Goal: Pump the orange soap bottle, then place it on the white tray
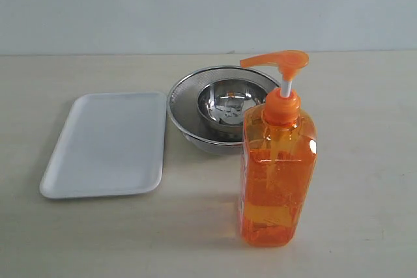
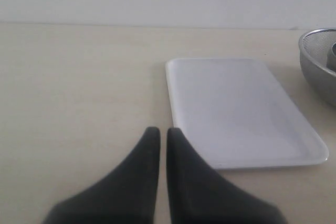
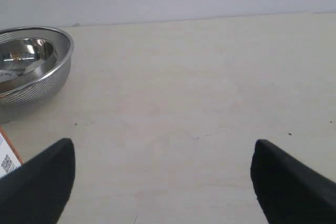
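The left claw (image 2: 158,132) is pinched shut on nothing, its two fingers almost touching. The white tray (image 2: 236,108) lies bare just ahead of its tips, offset toward the bowls.

To the tray's right, and so further from this claw, sit the nested steel bowls (image 1: 225,105), close to the tray without touching it.

The orange soap bottle (image 1: 277,174) stands upright on the table (image 1: 365,213), in front of the bowls and apart from the tray. Its pump head is raised and its spout points back over the bowls.

The right claw (image 3: 163,145) is spread wide and empty. Only a corner of the bottle's label (image 3: 7,162) shows beside its bowl-side finger, so the bottle is off to that side rather than between the fingers.

Pumping looks not yet begun. To do it well, one claw should probably brace the body low down. The closed left claw could press straight down on the flat pump top, not on the spout, so the tall bottle does not tip toward the bowls.
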`<state>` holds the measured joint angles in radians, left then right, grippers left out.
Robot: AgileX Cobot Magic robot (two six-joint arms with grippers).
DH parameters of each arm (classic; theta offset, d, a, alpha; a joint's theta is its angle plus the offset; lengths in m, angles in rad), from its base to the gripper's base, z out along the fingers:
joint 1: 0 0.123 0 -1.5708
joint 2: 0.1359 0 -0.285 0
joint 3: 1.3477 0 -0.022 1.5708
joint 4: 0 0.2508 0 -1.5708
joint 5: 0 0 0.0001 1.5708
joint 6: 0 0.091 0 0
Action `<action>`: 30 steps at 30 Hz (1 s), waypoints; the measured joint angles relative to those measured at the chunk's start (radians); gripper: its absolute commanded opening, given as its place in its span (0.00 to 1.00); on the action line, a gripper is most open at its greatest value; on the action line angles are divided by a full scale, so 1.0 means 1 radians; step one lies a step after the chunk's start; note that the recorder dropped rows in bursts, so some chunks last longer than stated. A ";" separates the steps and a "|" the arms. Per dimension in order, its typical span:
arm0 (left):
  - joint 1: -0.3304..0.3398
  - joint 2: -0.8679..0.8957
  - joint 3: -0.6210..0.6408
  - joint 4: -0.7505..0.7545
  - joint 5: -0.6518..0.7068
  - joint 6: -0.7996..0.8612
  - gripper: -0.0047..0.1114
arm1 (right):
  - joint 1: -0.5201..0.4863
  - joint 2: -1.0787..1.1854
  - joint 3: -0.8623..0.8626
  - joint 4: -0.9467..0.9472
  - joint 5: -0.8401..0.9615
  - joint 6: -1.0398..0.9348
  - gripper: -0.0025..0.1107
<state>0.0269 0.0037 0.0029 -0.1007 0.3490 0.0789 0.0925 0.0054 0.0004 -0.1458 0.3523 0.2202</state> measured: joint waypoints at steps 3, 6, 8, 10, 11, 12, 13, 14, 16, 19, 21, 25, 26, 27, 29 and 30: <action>0.000 0.000 0.000 0.000 0.000 0.000 0.08 | 0.000 0.000 0.000 0.000 0.000 0.000 0.75; 0.000 0.000 0.000 0.000 0.000 0.000 0.08 | 0.000 0.000 0.000 0.000 0.000 0.000 0.75; 0.000 0.000 0.000 0.000 0.000 0.000 0.08 | 0.000 0.000 0.000 0.000 0.000 0.000 0.75; 0.000 0.000 0.000 0.000 0.000 0.000 0.08 | 0.000 0.000 0.000 0.000 0.000 0.000 0.75; 0.000 0.000 0.000 0.000 0.000 0.000 0.08 | 0.000 0.000 0.000 0.000 0.000 0.000 0.75; 0.000 0.000 0.000 0.000 0.000 0.000 0.08 | 0.000 0.000 0.000 0.000 0.000 0.000 0.75; 0.000 0.000 0.000 0.000 0.000 0.000 0.08 | 0.000 0.000 0.000 0.000 0.000 0.000 0.75; 0.000 0.000 0.000 0.000 0.000 0.000 0.08 | 0.000 0.000 0.000 0.000 0.000 0.000 0.75; 0.000 0.000 0.000 0.000 0.000 0.000 0.08 | 0.000 0.000 0.000 0.000 0.000 0.000 0.75; 0.000 0.000 0.000 0.000 0.000 0.000 0.08 | 0.000 0.000 0.000 0.000 0.000 -0.002 0.75; 0.000 0.000 0.000 0.000 0.000 0.000 0.08 | 0.000 0.000 0.000 0.002 0.000 -0.006 0.75; 0.000 0.000 0.000 0.000 0.000 0.000 0.08 | 0.000 0.000 0.000 0.047 0.000 -0.006 0.75; 0.000 0.000 0.000 0.000 0.000 0.000 0.08 | 0.000 0.000 -0.009 0.066 0.000 -0.006 0.75; 0.000 0.000 0.000 0.000 0.000 0.000 0.08 | 0.000 0.000 -0.020 0.080 -0.002 -0.006 0.75; 0.000 0.000 0.000 0.000 0.000 0.000 0.08 | 0.000 -0.001 -0.068 0.100 -0.013 -0.006 0.75; 0.000 0.000 0.000 0.000 0.000 0.000 0.08 | 0.000 -0.001 -0.098 0.111 -0.019 -0.006 0.75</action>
<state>0.0269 0.0037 0.0029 -0.1007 0.3490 0.0789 0.0925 0.0047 -0.0975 -0.0346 0.3331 0.2141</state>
